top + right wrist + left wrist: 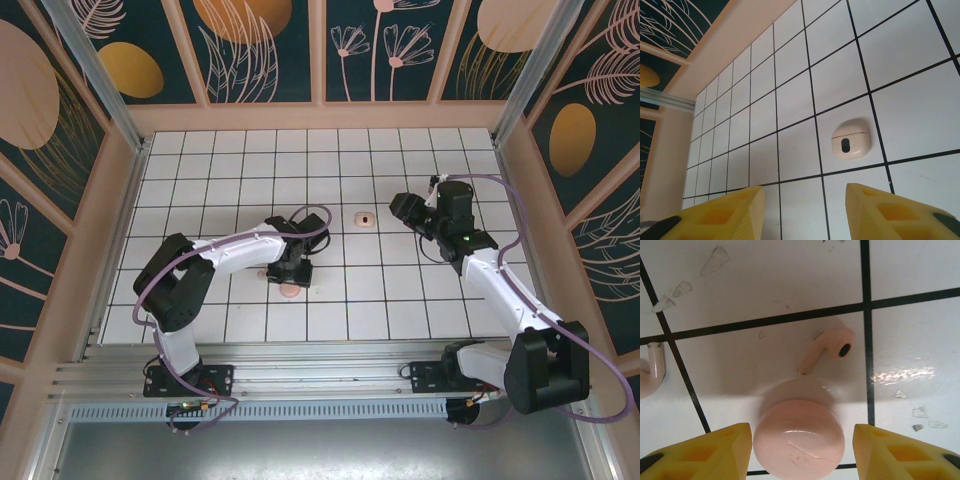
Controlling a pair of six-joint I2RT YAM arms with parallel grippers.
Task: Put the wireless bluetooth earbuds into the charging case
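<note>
When viewed from above, found left gripper (pixel 291 274) low over tiled table (pixel 200 180), jaws spread wide either side of round pink disc (pixel 799 444), not closed on it. Noted first earbud (pixel 653 368) at left edge of left wrist view, partly cut off; second earbud (pixel 826 348) just beyond disc, both loose on tiles. Located charging case (pixel 364 217) right of centre, well apart from the earbuds. Found right gripper (pixel 405 209) near case, jaws parted, holding nothing.

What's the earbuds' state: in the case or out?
Out. In the left wrist view one earbud and a second earbud lie bare on tiles; the case sits alone.
</note>
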